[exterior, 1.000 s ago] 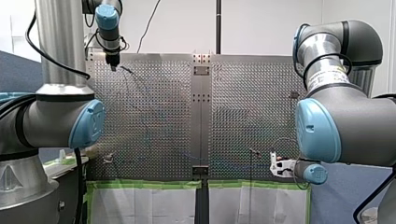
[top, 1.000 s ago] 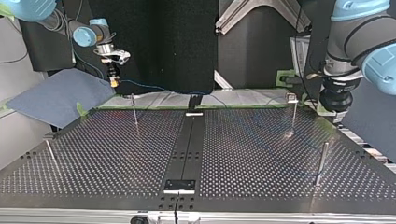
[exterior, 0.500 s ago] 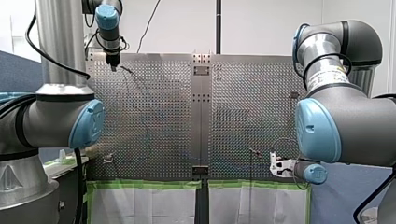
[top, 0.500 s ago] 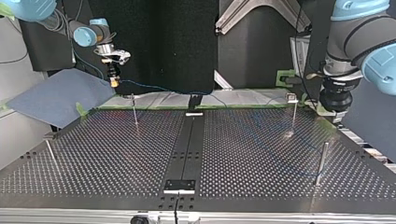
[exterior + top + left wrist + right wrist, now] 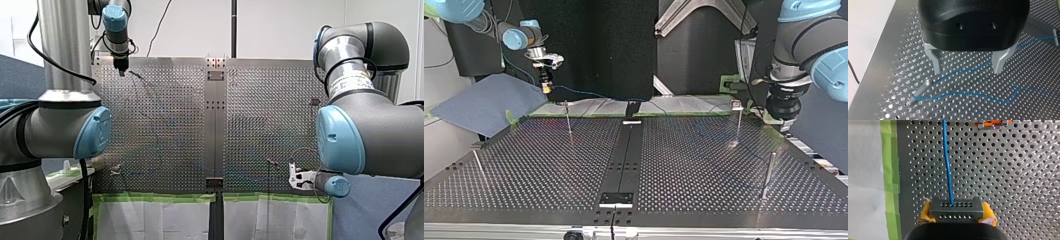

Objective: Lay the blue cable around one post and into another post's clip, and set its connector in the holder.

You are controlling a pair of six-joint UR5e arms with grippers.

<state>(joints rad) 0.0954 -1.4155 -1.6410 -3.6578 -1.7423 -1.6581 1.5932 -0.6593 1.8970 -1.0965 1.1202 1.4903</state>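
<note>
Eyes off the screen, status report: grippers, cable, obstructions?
Left gripper open above thin blue cable looped round metal post. Right gripper shut on dark grey connector. Nothing blocking.

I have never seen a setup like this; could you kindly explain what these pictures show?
Two robot arms work over a perforated metal table. One picture looks from behind the arms, one faces them across the table, and two come from wrist cameras. My left gripper, black with metal fingers, is open and empty, above a blue cable that bends around a thin post. My right gripper, with yellow pads, is shut on the cable's dark connector.
</note>
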